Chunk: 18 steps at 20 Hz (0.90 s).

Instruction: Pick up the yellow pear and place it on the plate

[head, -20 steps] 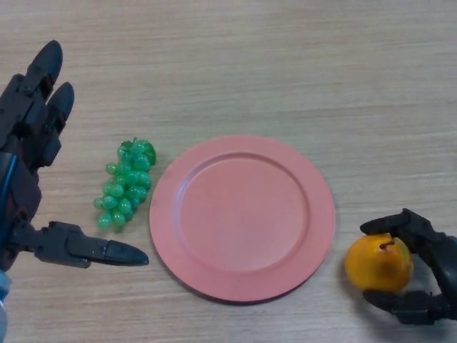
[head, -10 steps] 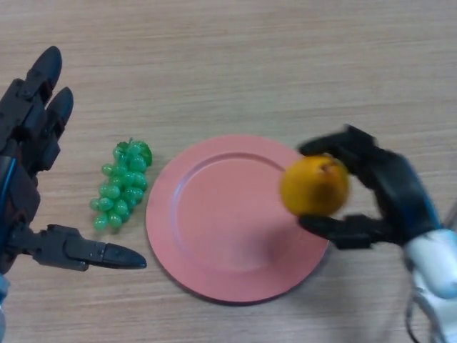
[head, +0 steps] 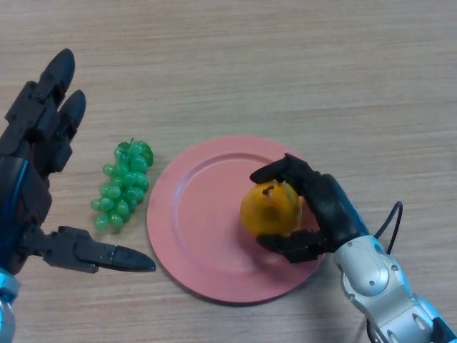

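Note:
The yellow pear is over the right half of the pink plate, stem up. My right hand is shut on the pear, fingers over its top and thumb under its near side. I cannot tell whether the pear rests on the plate or hangs just above it. My left hand is open at the left edge of the table, fingers straight and thumb spread toward the plate, holding nothing.
A bunch of green grapes lies on the wooden table just left of the plate, between the plate and my left hand.
My right hand has carried the pear from the table at the plate's right, up and leftward, and now holds it lower over the plate. My left hand shifted slightly.

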Each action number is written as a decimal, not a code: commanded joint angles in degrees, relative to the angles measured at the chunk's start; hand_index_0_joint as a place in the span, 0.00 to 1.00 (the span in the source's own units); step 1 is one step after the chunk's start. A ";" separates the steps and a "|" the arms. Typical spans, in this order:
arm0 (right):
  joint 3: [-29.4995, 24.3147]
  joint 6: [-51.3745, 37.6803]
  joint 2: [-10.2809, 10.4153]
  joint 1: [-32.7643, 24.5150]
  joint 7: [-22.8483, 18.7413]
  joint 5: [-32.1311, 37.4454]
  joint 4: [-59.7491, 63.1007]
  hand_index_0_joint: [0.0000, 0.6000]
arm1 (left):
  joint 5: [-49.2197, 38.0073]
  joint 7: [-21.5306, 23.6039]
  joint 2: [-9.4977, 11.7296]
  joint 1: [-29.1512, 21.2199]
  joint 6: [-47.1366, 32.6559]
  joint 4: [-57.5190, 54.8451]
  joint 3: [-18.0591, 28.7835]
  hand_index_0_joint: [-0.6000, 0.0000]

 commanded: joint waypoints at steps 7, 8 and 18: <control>-7.99 -4.97 -0.06 -3.09 4.48 4.19 -16.61 0.00 | -1.79 -1.35 2.96 -1.63 -5.19 -4.01 5.72 1.00; -10.11 -4.10 -0.06 -2.08 6.42 4.05 -19.81 0.00 | -1.86 -2.01 2.99 -1.69 -5.00 -3.99 6.22 1.00; -27.09 10.30 -3.45 17.63 20.81 12.28 -55.77 0.00 | -2.86 5.05 3.36 -5.83 -5.63 0.57 4.21 1.00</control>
